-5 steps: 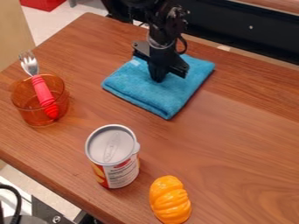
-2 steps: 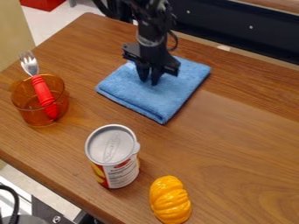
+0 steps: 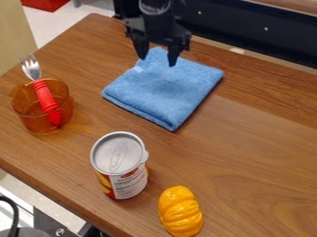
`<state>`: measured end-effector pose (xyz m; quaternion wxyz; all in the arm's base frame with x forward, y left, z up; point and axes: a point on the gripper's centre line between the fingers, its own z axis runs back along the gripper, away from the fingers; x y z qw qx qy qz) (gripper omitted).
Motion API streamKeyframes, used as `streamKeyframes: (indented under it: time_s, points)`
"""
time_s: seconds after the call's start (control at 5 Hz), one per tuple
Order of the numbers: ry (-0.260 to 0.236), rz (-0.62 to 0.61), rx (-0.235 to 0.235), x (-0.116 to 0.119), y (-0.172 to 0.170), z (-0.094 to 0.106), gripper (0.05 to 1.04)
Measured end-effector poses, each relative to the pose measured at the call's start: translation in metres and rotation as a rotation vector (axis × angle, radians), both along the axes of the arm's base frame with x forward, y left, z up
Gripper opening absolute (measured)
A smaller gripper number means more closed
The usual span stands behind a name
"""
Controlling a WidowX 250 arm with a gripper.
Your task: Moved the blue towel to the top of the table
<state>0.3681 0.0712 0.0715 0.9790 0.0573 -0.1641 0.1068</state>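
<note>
Open gripper [image 3: 158,61] above towel [image 3: 166,88] on wooden desk [image 3: 248,152]; pale floor [image 3: 53,23], red box [image 3: 44,3] toward eleven o'clock.

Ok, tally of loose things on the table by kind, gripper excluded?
Towel: 1
Cup: 1
Fork: 1
Can: 1
Orange toy squash or pumpkin: 1
Total: 5

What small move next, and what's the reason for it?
I'd probably lift the gripper straight up, away from the blue towel. Its jaws stand open over the towel's far corner, gripping nothing, and the towel lies flat near the table's far edge, so it looks placed already.
</note>
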Motion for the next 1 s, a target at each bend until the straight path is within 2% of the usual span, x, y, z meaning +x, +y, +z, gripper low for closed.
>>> streamKeyframes:
  time_s: [0.2, 0.4, 0.8, 1.0]
  points:
    - [0.002, 0.001, -0.031, -0.003, -0.004, 0.01, 0.999]
    - [-0.01, -0.018, -0.035, -0.013, -0.007, 0.019, 0.999]
    - [0.022, -0.07, -0.043, -0.055, -0.026, 0.012, 0.999]
    - [0.035, -0.155, -0.061, -0.074, -0.052, 0.013, 0.999]
